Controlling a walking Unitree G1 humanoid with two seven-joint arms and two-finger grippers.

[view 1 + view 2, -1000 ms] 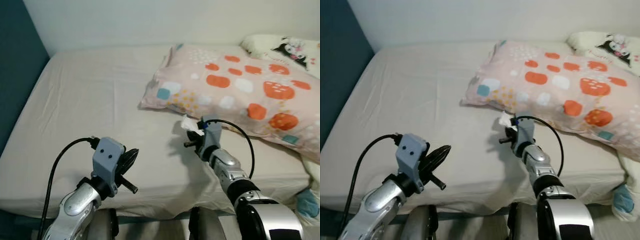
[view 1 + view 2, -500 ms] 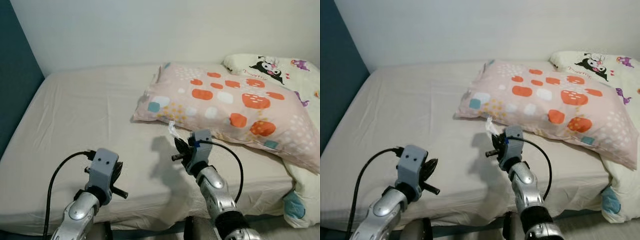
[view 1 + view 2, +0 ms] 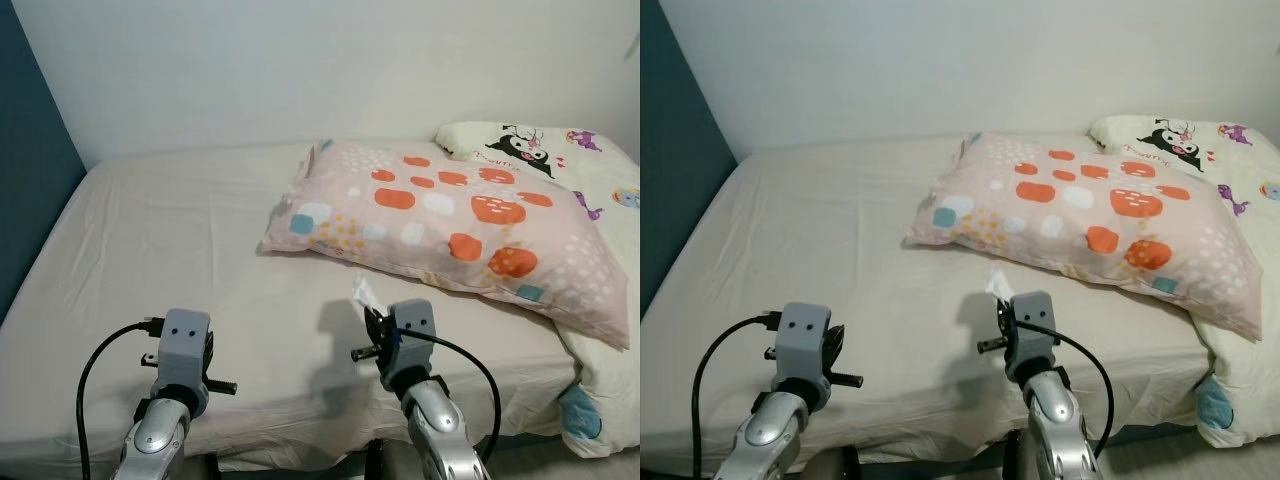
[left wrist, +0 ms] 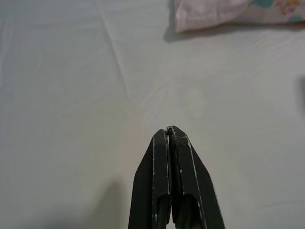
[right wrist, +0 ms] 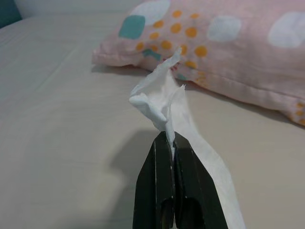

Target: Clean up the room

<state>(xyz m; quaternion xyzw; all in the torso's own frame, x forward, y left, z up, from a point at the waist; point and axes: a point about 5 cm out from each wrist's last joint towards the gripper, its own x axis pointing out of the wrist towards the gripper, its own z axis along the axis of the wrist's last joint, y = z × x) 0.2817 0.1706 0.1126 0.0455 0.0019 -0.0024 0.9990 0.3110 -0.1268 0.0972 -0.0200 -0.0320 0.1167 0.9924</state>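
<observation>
While the right claw (image 5: 170, 138) pinches a crumpled white tissue (image 5: 164, 105) lifted above the bed (image 3: 180, 230) near the pillow (image 3: 440, 210), the left claw (image 4: 170, 131) hangs pressed together, empty; disposal of the tissue apparently remains.

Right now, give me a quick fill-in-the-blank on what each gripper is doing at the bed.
1. The right gripper is shut on a white ____.
2. The left gripper is shut and holds ____.
3. The patterned pillow lies on the ____.

Missing words: tissue; nothing; bed
</observation>
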